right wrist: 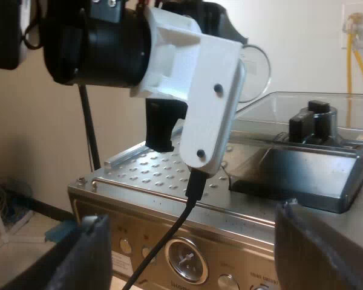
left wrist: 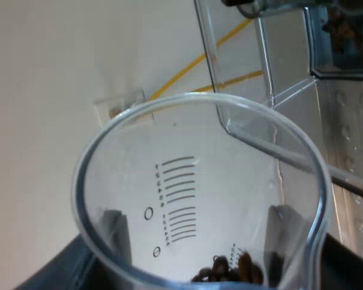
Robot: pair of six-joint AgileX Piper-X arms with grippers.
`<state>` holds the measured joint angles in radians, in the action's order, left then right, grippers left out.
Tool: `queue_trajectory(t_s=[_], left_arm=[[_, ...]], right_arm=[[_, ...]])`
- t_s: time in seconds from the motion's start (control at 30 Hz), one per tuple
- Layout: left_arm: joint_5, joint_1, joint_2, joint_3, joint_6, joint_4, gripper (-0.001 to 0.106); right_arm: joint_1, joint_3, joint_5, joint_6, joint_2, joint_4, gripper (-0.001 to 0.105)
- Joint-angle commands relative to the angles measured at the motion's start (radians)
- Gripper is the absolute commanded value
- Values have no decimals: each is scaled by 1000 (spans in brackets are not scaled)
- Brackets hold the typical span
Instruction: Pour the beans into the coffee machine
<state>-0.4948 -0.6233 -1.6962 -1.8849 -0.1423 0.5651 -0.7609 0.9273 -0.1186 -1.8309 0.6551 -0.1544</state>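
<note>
The clear measuring glass [left wrist: 187, 181] sits right at the lens of the left wrist view, mouth toward the camera. The left gripper [left wrist: 199, 232] is clamped on it, and its two black fingers [left wrist: 116, 235] show through the wall on opposite sides of the lower body. A small heap of beans [left wrist: 227, 272] lies inside, well below the printed scale lines, so the load is light and most of the weight is probably the glass itself. The wall looks thin, smooth and rigid. I judge it slippery under the fingers and liable to crack or twist if squeezed hard, so the sound hold is the one it has, low on the round body with the rim left free for pouring. The glass is held just beside the clear hopper [left wrist: 242, 72] and above the espresso machine [left wrist: 351, 151], over its dimpled top. In the right wrist view its rim [right wrist: 257, 69] shows above that top, near the hopper [right wrist: 345, 103]. The right gripper [right wrist: 190, 241] hangs before the machine's front near the gauge [right wrist: 186, 260], its jaws spread wide with nothing between them.
</note>
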Motion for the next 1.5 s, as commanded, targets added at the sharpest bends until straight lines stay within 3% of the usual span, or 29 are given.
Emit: queue_trajectory(t_s=[0.03,0.27,0.43,0.57,0.6,0.73,1.5], left_arm=[[-2,-2,5,-9,39,-20,45],[88,-2,5,-9,122,-18,45],[87,-2,5,-9,186,-35,45],[87,-2,5,-9,224,-74,39],[87,-2,5,-9,254,-86,33],[87,-2,5,-9,260,-96,24],[76,-2,5,-9,262,-123,24]], right_arm=[[-1,12,10,-13,-9,23,59],[-1,12,10,-4,-9,23,59],[-1,12,10,-4,-9,21,59],[-1,12,10,-4,-9,21,59],[-1,12,10,-4,-9,21,59],[-1,12,10,-4,-9,21,59],[-1,12,10,-4,-9,21,59]])
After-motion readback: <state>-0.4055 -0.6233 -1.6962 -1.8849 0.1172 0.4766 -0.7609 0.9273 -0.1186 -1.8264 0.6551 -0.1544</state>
